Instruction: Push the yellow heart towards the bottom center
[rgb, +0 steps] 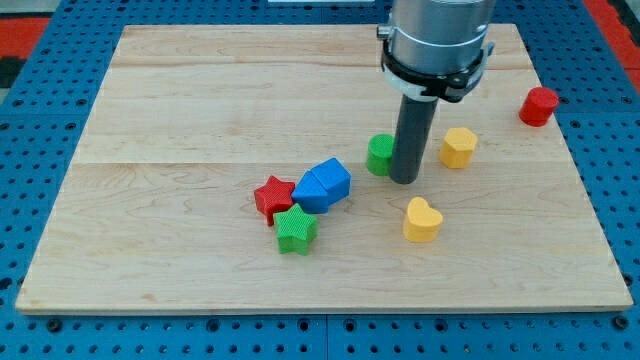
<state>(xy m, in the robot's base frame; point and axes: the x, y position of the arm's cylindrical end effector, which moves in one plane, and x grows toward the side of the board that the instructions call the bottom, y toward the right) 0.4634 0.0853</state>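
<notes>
The yellow heart (422, 220) lies on the wooden board (200, 100), right of centre and toward the view's bottom. My tip (405, 181) rests on the board just above and slightly left of the heart, with a small gap between them. A green block (380, 154) sits right beside the rod on its left, partly hidden by it. A yellow hexagon block (458, 147) lies to the rod's right.
A blue block (323, 185), a red star (274, 197) and a green star (296, 230) cluster left of the heart. A red cylinder (538, 106) stands at the board's right edge. The board sits on a blue perforated table (40, 120).
</notes>
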